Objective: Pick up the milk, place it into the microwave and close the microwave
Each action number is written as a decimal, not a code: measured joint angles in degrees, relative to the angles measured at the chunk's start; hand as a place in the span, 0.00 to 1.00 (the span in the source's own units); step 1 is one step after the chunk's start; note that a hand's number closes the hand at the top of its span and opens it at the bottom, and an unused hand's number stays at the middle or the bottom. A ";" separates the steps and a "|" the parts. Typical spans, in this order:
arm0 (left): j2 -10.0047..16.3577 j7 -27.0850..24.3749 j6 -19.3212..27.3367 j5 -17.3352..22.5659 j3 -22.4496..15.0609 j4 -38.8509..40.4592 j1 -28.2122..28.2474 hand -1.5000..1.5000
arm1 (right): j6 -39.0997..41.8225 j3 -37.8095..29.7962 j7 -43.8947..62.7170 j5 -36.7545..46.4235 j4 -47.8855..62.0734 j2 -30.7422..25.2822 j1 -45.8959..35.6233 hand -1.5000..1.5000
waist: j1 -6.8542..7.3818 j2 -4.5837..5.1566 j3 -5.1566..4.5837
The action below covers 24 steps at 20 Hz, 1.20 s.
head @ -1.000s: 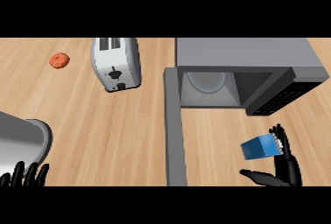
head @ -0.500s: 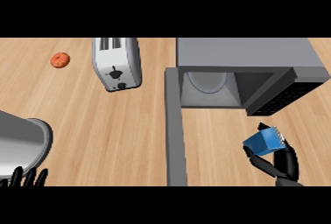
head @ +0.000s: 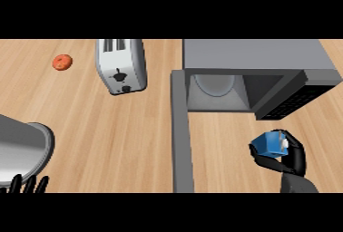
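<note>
Where the wooden worktop [head: 120,136] spreads out below me, a silver toaster [head: 120,65] lies toward the far side, its slots and dark lever showing; well to its left sits a small orange-red round thing [head: 62,62], apart from everything else; a big shiny metal pot [head: 23,152] fills the left edge and is cut off by it. On the right stands the grey microwave [head: 254,54], its cavity open and a pale round plate [head: 214,84] visible inside; its door [head: 181,136] is swung fully out and runs toward me as a long grey strip, dividing the toaster's side of the worktop from mine; its dark control panel [head: 298,97] juts at an angle on the right, between the cavity and my right arm.

The milk [head: 268,144] is a small blue carton with a white patch on one face, tilted; it is outside the microwave, right of the open door and near the control panel's front; whether it rests on the worktop I cannot tell.

My right robot hand [head: 295,156] comes in from the lower right with its fingers and thumb curled round the carton, clasping it from the right side; my left robot hand [head: 26,185] rests at the lower left edge just below the pot, fingers straight and pointing up, holding nothing.
</note>
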 measured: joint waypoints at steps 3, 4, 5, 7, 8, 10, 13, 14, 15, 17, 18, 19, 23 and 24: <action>-0.23 0.04 -0.19 0.21 -0.20 -0.19 0.58 0.00 | 0.33 0.06 -0.28 -0.84 -1.13 1.05 -0.70 1.00 | -0.07 -0.03 0.00; -0.46 0.15 0.20 -0.37 -0.53 -0.21 0.25 0.00 | 0.21 0.04 -0.35 -0.85 -0.04 1.39 -1.75 1.00 | 0.01 0.00 0.01; -0.23 -0.63 -0.36 -0.39 -0.12 0.84 0.01 0.00 | -0.29 0.13 -0.34 -0.69 0.76 2.17 -2.68 1.00 | 0.08 0.02 0.01; 0.02 -1.03 -1.09 -0.05 0.14 1.36 0.14 0.00 | -1.03 -0.42 0.17 -0.70 3.74 2.01 -5.83 1.00 | 0.32 0.11 0.04; 0.43 -0.56 -1.40 0.59 0.49 0.95 0.05 0.00 | -1.59 -0.50 0.50 -0.49 5.28 2.43 -7.53 1.00 | 0.49 0.17 0.04; 0.43 -0.14 -1.68 0.96 0.36 0.28 0.53 0.00 | -2.85 -0.62 1.11 -0.23 7.63 3.10 -10.04 1.00 | 0.60 0.19 0.05; 0.34 -0.59 -2.03 1.31 1.15 1.38 -0.13 0.00 | -3.91 0.12 1.96 0.00 7.22 3.80 -10.77 1.00 | 0.26 0.08 0.02; 0.25 -0.87 -2.18 1.19 1.21 1.41 -0.01 0.00 | -4.43 0.46 2.35 -0.04 6.39 4.49 -10.64 1.00 | 0.13 0.04 0.00; 0.43 -1.25 -2.65 1.38 1.61 1.84 0.19 0.00 | -4.79 0.80 2.56 -0.04 5.43 4.93 -10.33 1.00 | 0.04 -0.01 -0.01; 0.11 -0.96 -2.53 1.37 1.42 1.21 0.52 0.00 | -5.32 1.58 2.89 0.01 3.30 5.52 -9.33 1.00 | -0.13 -0.07 -0.02; -0.04 -0.47 -2.31 1.51 1.35 0.34 0.81 0.00 | -5.53 2.18 3.18 0.06 1.49 5.98 -8.19 1.00 | -0.27 -0.12 -0.04; -0.13 -1.09 -2.57 1.50 1.58 0.75 0.96 0.00 | -5.69 3.25 3.51 0.02 -0.89 6.52 -6.58 1.00 | -0.46 -0.21 -0.05; 0.08 -0.70 -3.19 1.50 1.71 0.37 1.27 0.00 | -6.93 7.80 6.39 -0.79 -11.09 7.60 -0.80 1.00 | -0.79 -0.33 -0.09; -0.02 -0.36 -3.04 1.34 1.55 0.63 0.74 0.00 | -6.73 8.50 8.30 -0.88 -14.34 7.27 0.43 1.00 | -0.97 -0.35 -0.08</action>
